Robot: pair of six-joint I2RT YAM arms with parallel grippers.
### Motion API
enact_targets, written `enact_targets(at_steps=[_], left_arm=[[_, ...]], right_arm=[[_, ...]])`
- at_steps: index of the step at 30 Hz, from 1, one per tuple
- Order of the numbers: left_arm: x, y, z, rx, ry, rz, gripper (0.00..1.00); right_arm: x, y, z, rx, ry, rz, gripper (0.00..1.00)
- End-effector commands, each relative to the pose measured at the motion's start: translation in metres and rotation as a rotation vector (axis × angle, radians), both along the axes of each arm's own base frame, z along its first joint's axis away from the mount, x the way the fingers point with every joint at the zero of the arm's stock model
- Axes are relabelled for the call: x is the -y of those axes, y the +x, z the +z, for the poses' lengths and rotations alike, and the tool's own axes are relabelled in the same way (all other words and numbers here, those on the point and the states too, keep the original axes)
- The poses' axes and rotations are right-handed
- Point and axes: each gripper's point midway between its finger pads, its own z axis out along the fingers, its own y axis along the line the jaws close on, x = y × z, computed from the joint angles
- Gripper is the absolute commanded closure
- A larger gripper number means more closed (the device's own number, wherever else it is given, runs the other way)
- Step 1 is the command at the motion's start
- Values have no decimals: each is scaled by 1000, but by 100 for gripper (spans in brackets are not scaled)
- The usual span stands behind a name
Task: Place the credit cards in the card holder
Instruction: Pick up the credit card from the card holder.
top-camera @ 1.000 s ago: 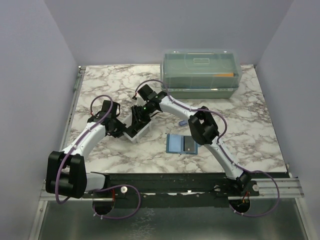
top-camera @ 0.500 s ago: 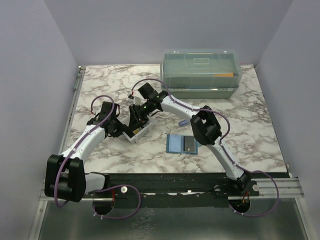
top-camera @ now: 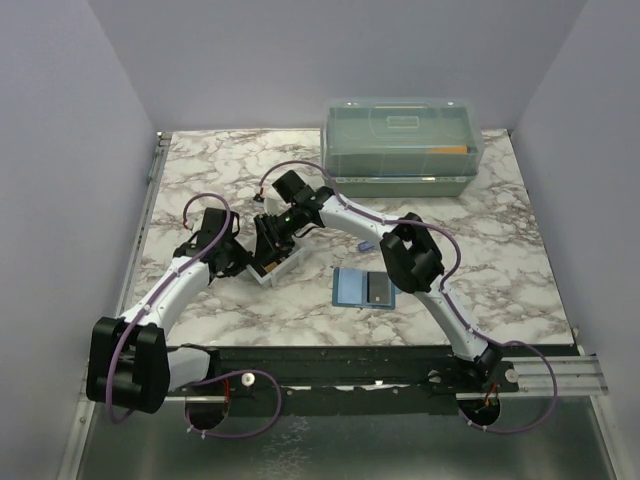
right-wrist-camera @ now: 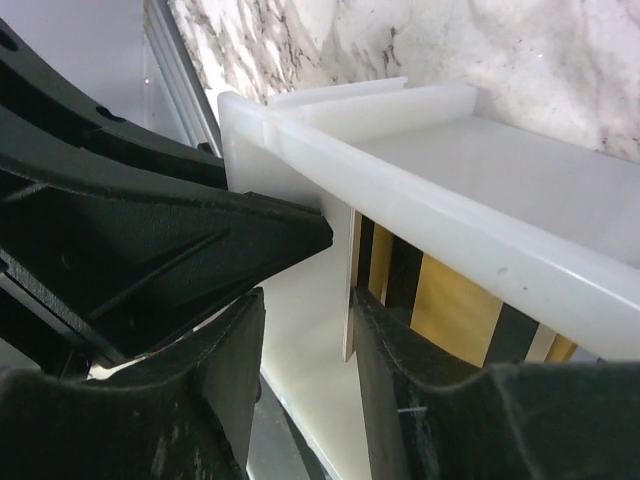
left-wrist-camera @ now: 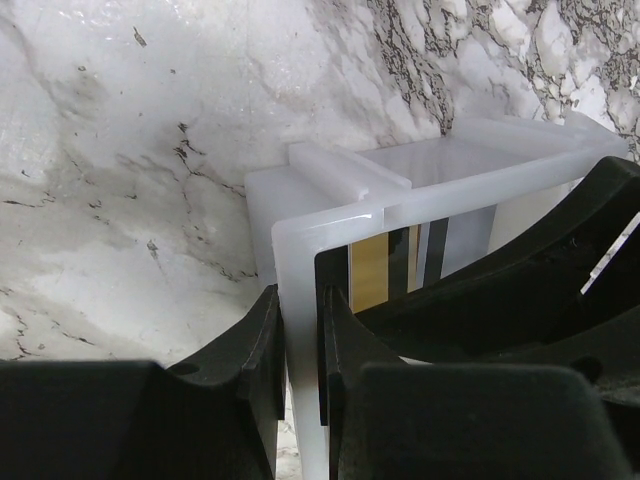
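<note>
Toward the left side of the table (top-camera: 480,260), away from the lidded box (top-camera: 400,145) at the far edge, sits the white tray (top-camera: 277,267). The teal card holder (top-camera: 352,288) lies to its right, nearer the right arm (top-camera: 432,282). In the tray the credit cards (right-wrist-camera: 455,300) stand on edge. The left claw (left-wrist-camera: 300,370) pinches its wall; the right claw (right-wrist-camera: 310,310) is spread around one card.

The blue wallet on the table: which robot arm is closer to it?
Right. Its elbow hangs right beside the wallet, while the right gripper reaches into the white tray to the wallet's left. The left gripper pinches that tray's wall, farther left.
</note>
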Motion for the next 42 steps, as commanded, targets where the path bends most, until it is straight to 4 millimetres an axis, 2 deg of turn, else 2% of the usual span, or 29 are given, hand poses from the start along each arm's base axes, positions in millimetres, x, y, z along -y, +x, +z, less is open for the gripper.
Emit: enact_targets(at_steps=[1, 5, 8, 11, 13, 21, 28, 34, 36, 39, 42], left_arm=[[15, 4, 11, 73, -64, -63, 100], [18, 3, 13, 140, -69, -107, 100], [19, 5, 19, 202, -67, -135, 100], [26, 7, 22, 223, -94, -165, 100], [29, 8, 22, 217, -110, -171, 100], [33, 12, 23, 216, -130, -167, 100], [33, 13, 22, 217, -135, -167, 100], [32, 12, 21, 217, -128, -167, 100], [31, 11, 20, 216, -124, -166, 100], [31, 9, 18, 212, -126, -171, 100], [32, 8, 17, 210, -128, -175, 100]], right_arm=[[9, 4, -17, 46, -95, -41, 54], [8, 0, -7, 24, -68, -36, 54], [12, -3, -16, 11, -88, -48, 56], [24, 1, -35, 60, -167, -77, 63], [28, 4, -39, 94, -191, -77, 64], [14, -10, -39, 41, -137, -27, 59], [7, -21, -44, -38, -93, 38, 58], [10, -32, -33, -84, -42, 78, 63], [12, -29, -38, -57, -71, 59, 61], [17, -22, -54, -33, -154, 32, 51], [15, -21, -63, -52, -171, 29, 50]])
